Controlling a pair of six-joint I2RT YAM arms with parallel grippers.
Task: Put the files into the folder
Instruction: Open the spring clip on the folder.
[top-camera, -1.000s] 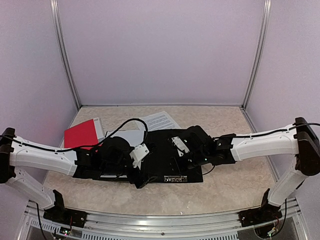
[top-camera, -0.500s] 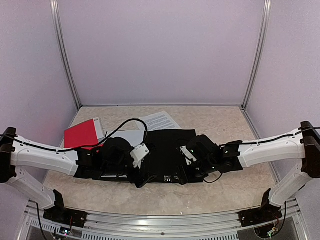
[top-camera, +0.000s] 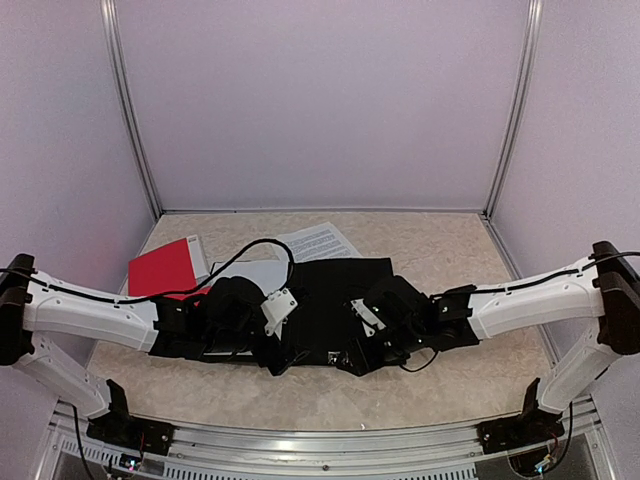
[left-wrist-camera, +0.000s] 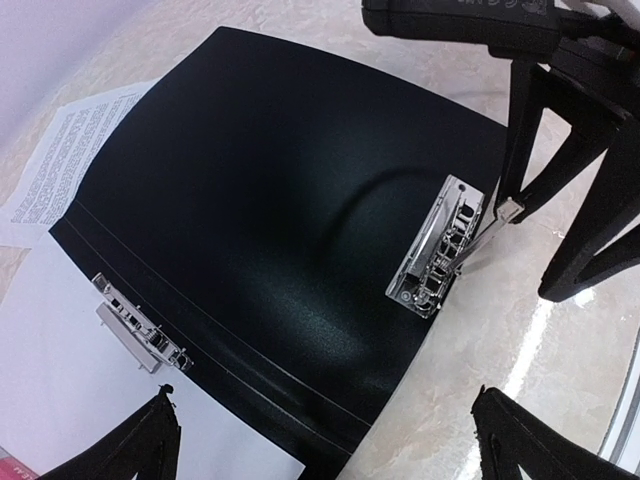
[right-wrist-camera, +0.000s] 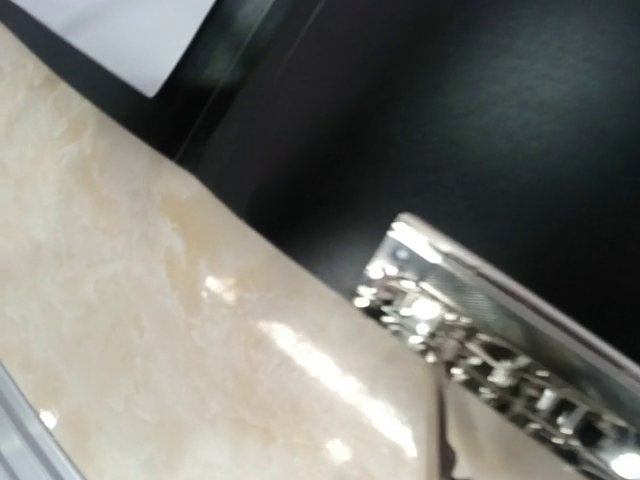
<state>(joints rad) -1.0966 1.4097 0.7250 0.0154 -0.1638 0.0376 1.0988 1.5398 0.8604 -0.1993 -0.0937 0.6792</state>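
I judge this as the clip-opening step: the black folder (top-camera: 340, 285) lies flat and open on the desk (top-camera: 460, 350), and most of the files are not yet in it. My right hand (left-wrist-camera: 548, 235) is down at the folder's near-right edge. Its fingers stand partly spread beside the thin wire lever of the metal clip (left-wrist-camera: 435, 250), and I cannot tell whether one fingertip touches it. My left hand (left-wrist-camera: 328, 400) hovers over the folder's left part, spread wide and holding nothing.

The printed sheet (left-wrist-camera: 85, 150) lies at the far-left corner, partly tucked beneath the cover. A blank white sheet (left-wrist-camera: 50, 340) lies against the folder's left side by a second clip (left-wrist-camera: 140, 325); whether that clip clamps it I can't say.

Next I would catch the lever squarely and lift it without dragging the folder.

The cover is softly shiny, slightly bowed. The clips are bright, hard and ribbed. The paper is thin and limp, and the desk is glossy, with marbled beige patterning.
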